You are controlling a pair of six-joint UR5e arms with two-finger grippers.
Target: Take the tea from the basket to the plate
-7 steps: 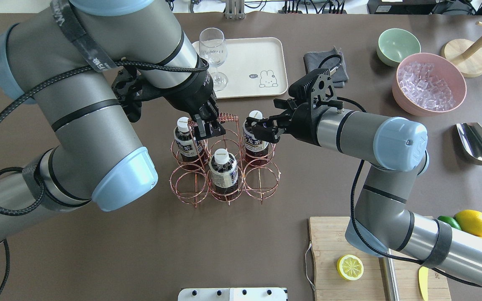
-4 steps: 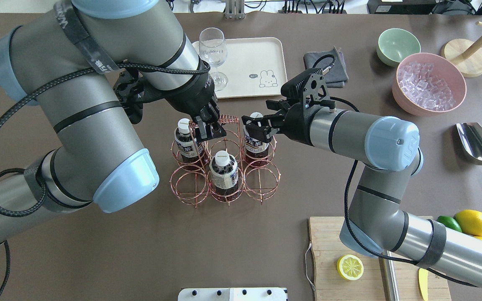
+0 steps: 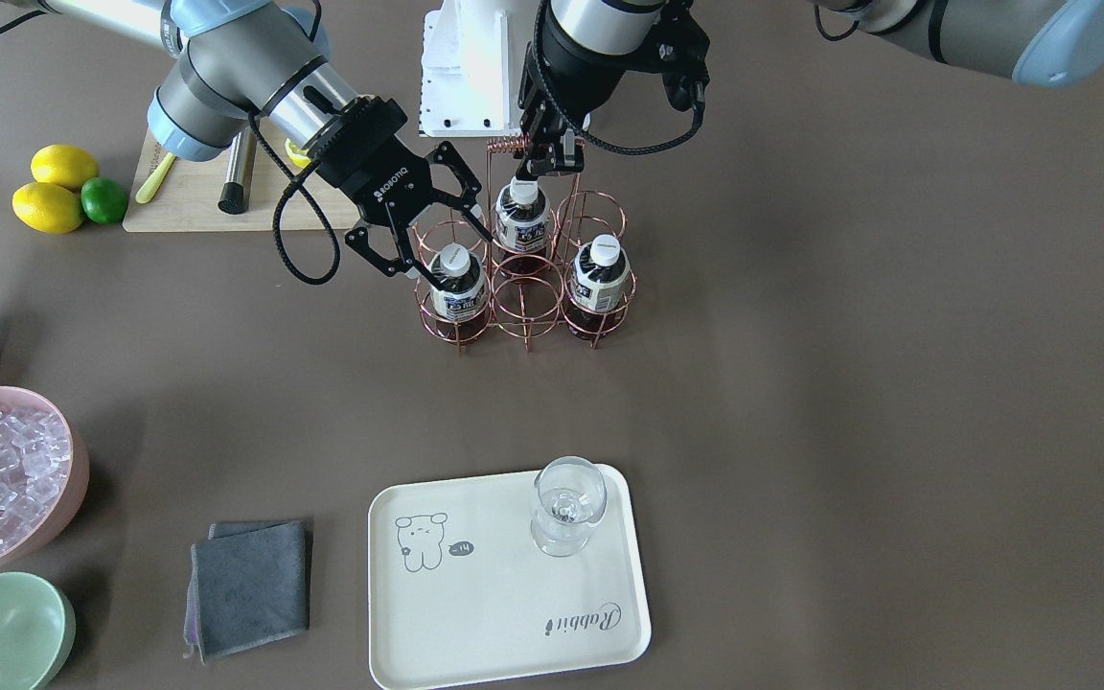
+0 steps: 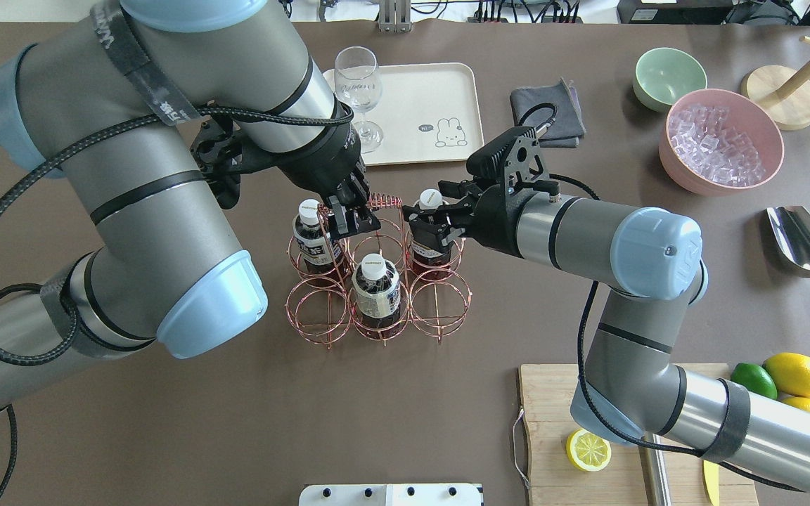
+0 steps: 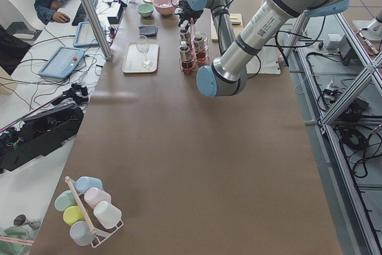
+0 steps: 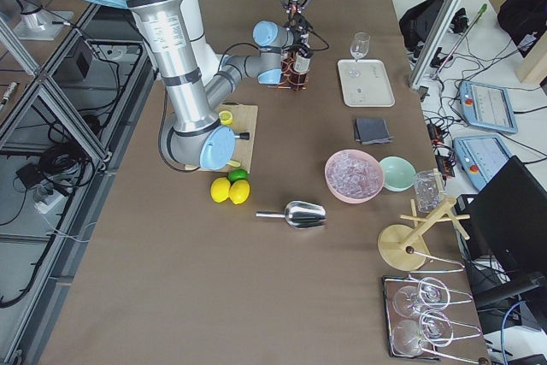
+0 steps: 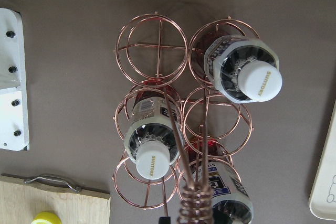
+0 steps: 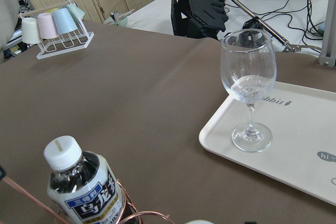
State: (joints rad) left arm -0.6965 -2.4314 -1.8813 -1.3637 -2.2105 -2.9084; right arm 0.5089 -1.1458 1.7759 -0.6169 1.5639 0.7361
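**Right gripper (image 3: 448,251) straddles tea (image 3: 457,287) in basket (image 3: 524,287)**

Jaws wide open, fingers (image 3: 381,254) either side of cap. Bottle upright in its cell, upper centre. Left gripper (image 3: 549,158) closed on coiled handle (image 3: 506,146). Plate (image 3: 504,623) lower centre.

Left gripper (image 4: 352,219) clamped; right gripper (image 4: 429,218) spread wide.
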